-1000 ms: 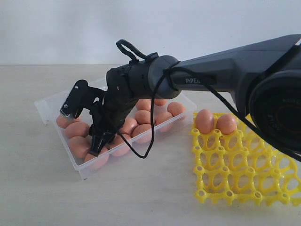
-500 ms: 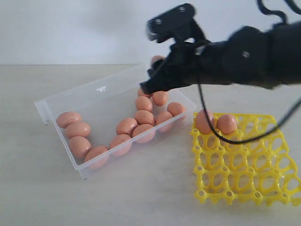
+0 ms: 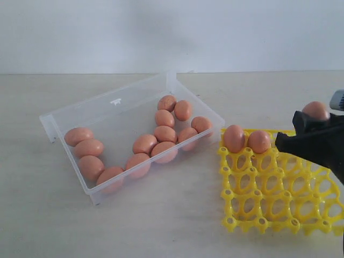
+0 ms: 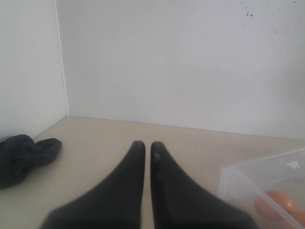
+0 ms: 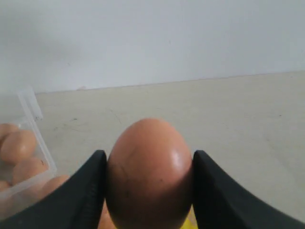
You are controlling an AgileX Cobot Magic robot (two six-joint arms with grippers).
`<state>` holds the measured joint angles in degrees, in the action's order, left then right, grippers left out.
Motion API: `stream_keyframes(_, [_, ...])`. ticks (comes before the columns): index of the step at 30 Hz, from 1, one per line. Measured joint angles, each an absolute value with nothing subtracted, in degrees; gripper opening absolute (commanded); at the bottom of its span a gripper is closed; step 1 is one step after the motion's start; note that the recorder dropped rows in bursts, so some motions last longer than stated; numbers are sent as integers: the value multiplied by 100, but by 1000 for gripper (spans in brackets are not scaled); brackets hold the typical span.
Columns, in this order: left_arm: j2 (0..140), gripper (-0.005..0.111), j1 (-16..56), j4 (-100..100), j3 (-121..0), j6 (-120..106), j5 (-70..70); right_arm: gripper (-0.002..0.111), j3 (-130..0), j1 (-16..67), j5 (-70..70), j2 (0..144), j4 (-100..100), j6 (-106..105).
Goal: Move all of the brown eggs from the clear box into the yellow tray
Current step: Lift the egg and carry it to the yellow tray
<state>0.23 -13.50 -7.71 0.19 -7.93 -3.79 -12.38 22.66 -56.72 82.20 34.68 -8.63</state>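
Several brown eggs (image 3: 164,133) lie in the clear box (image 3: 115,102) on the left of the exterior view. Two more eggs (image 3: 234,138) sit in the back row of the yellow tray (image 3: 269,209). At that view's right edge, above the tray's back right part, my right gripper (image 3: 308,122) is shut on one brown egg (image 3: 316,109). The right wrist view shows that egg (image 5: 149,174) upright between both fingers (image 5: 90,183). My left gripper (image 4: 148,145) is shut on nothing and points along the table beside a corner of the box (image 4: 248,174); the exterior view does not show it.
A dark cloth (image 4: 24,157) lies on the table by the wall in the left wrist view. White walls stand behind the table. Bare tabletop (image 3: 161,226) stretches in front of the box and tray.
One second ago my right gripper was down among the eggs in the box. It rose with an egg and has swung right to above the tray's back right.
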Motion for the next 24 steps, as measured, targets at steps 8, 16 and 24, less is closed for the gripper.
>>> stream_keyframes(8, [23, 4, -1350, -771, 19, -793, -379, 0, -1325, 2266, -6103, 9320, 3475, -1414])
stream_keyframes(16, [23, 4, -1350, -771, 19, -793, -379, 0, -2069, 2266, -6290, 10246, 3447, -1595])
stream_keyframes(24, [23, 4, -1350, -771, 19, -793, -379, 0, -2129, 2266, -6327, 10406, 3872, -1461])
